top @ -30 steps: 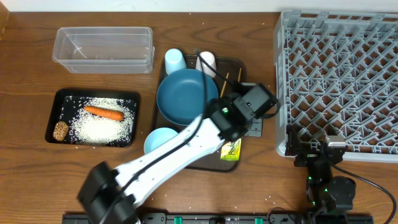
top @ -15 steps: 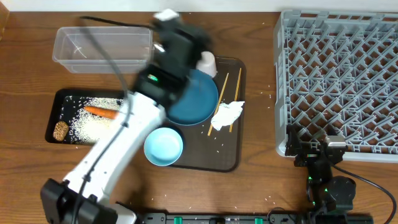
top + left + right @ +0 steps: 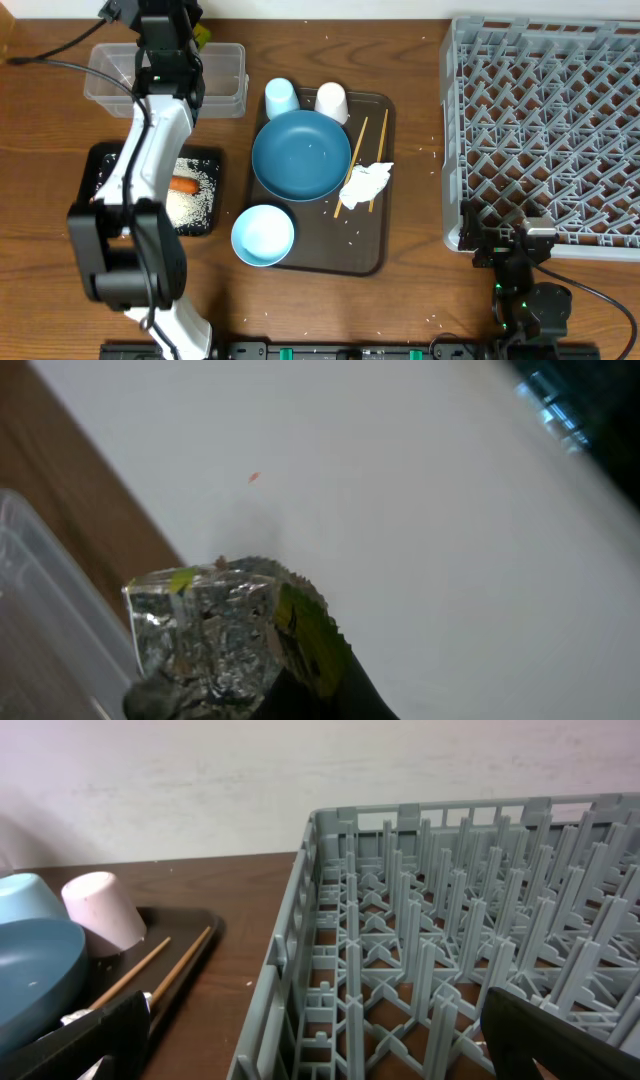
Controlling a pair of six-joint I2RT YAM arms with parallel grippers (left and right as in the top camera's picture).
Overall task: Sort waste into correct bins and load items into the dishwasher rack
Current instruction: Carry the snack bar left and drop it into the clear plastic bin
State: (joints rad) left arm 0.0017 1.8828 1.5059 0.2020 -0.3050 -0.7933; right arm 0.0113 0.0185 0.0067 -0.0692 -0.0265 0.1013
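Note:
My left gripper (image 3: 192, 28) is shut on the yellow-green foil-edged wrapper (image 3: 204, 36) and holds it above the far edge of the clear tub (image 3: 165, 85). The left wrist view shows the crumpled foil wrapper (image 3: 210, 635) between the fingers, with the tub's rim (image 3: 40, 600) below left. The black tray (image 3: 205, 160) holds rice (image 3: 195, 205) and a carrot (image 3: 184, 185), partly hidden by my left arm. The blue plate (image 3: 300, 155), bowl (image 3: 263, 235), light-blue cup (image 3: 281, 98), white cup (image 3: 331, 100), chopsticks (image 3: 362, 150) and tissue (image 3: 366, 182) lie on the brown serving tray. My right gripper (image 3: 320, 1055) stands open, holding nothing, by the rack's (image 3: 550, 120) near-left corner.
The brown serving tray (image 3: 370, 255) sits mid-table between the bins and the rack. Loose rice grains dot the wood near the rack's left side (image 3: 432, 152). My left arm (image 3: 140, 170) stretches over the black tray.
The left arm swung from the serving tray's near right side to the far left, carrying the wrapper to above the clear tub's back edge. The tissue and chopsticks are uncovered. The right arm stayed put.

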